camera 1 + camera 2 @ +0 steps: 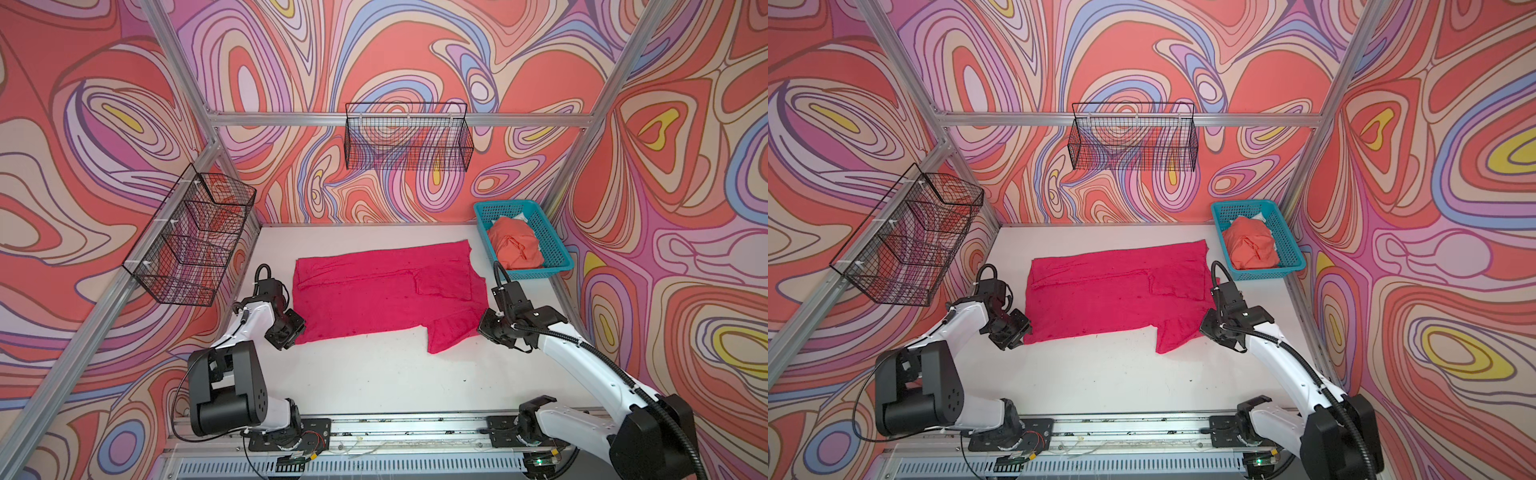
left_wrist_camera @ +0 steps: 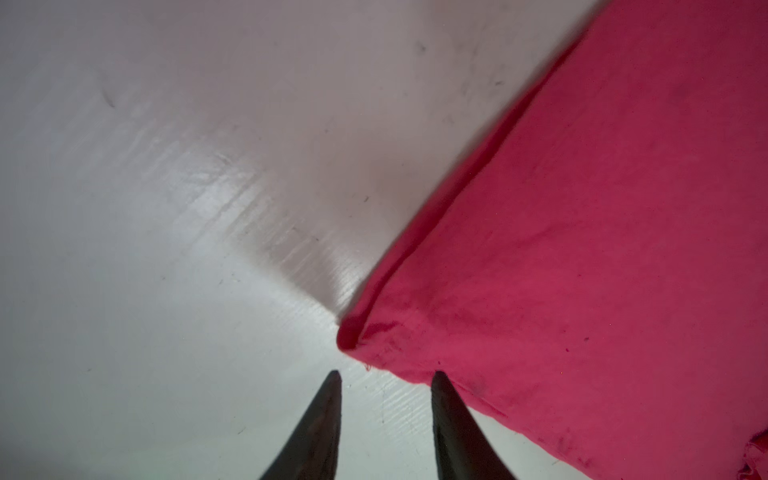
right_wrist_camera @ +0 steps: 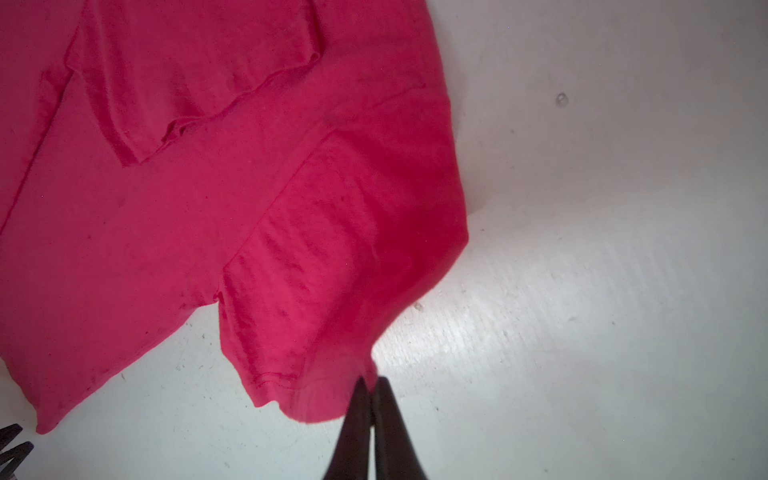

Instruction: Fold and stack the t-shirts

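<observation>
The magenta-pink t-shirt [image 1: 374, 299] lies flat in the middle of the white table [image 1: 374, 374]. Its long side runs from 9 to 3 o'clock, 1 sleeve is folded onto the body, and the other sleeve sticks out toward 5 o'clock. The left gripper [image 2: 386, 374] is low at the 8 o'clock corner of this shirt. Its 2 fingers [image 2: 320, 424] stand apart with bare table between them, and 1 tip is right at the hem (I cannot tell if it touches the cloth). The right gripper [image 3: 372, 380] is at the 4 o'clock side, at the outstretched sleeve. Its fingers are pressed together and pinch the sleeve's edge, which narrows to a point at the tips. The orange-coral t-shirt [image 1: 515, 245] sits crumpled in the teal basket [image 1: 507, 204], at 2 o'clock on the table, well apart from both grippers.
</observation>
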Action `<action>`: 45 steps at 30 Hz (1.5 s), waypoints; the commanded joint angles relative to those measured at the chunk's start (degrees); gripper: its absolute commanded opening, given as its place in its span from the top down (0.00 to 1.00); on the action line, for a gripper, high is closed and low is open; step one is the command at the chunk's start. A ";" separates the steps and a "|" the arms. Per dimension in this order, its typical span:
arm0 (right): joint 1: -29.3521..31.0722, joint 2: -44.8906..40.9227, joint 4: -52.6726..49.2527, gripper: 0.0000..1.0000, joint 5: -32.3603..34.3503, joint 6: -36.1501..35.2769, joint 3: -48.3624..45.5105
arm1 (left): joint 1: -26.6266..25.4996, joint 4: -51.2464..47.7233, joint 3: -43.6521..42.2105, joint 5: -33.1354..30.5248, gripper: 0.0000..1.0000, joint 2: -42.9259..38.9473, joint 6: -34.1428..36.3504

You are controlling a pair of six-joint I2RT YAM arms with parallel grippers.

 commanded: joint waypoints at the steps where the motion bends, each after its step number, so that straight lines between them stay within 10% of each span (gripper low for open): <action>1: 0.27 0.15 -0.74 1.00 0.66 -0.01 0.97 | 0.33 0.81 -1.16 -1.72 0.67 0.81 -1.93; 23: 0.27 1.02 -1.05 1.00 1.99 -1.48 6.40 | 0.53 -0.07 2.66 -1.09 1.00 -0.99 -3.01; 45: -6.69 41.17 2.45 1.00 0.96 -20.51 48.68 | 0.51 2.73 30.51 5.84 1.00 19.26 -1.28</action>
